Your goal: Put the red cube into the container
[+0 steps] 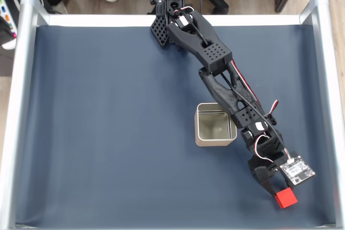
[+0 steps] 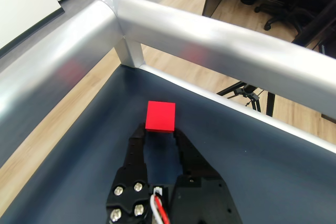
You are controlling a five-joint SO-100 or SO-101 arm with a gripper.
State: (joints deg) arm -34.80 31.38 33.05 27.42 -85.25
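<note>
wrist view — black two-finger gripper closed on the small matte red cube; next, carry to the square silvery tin.

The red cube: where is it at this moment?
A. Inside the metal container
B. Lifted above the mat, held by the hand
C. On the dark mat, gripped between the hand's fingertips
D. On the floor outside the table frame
C. The wrist view shows the red cube resting on the mat gripped between the hand's fingertips, and the fixed view shows it lying apart from the container.
</note>
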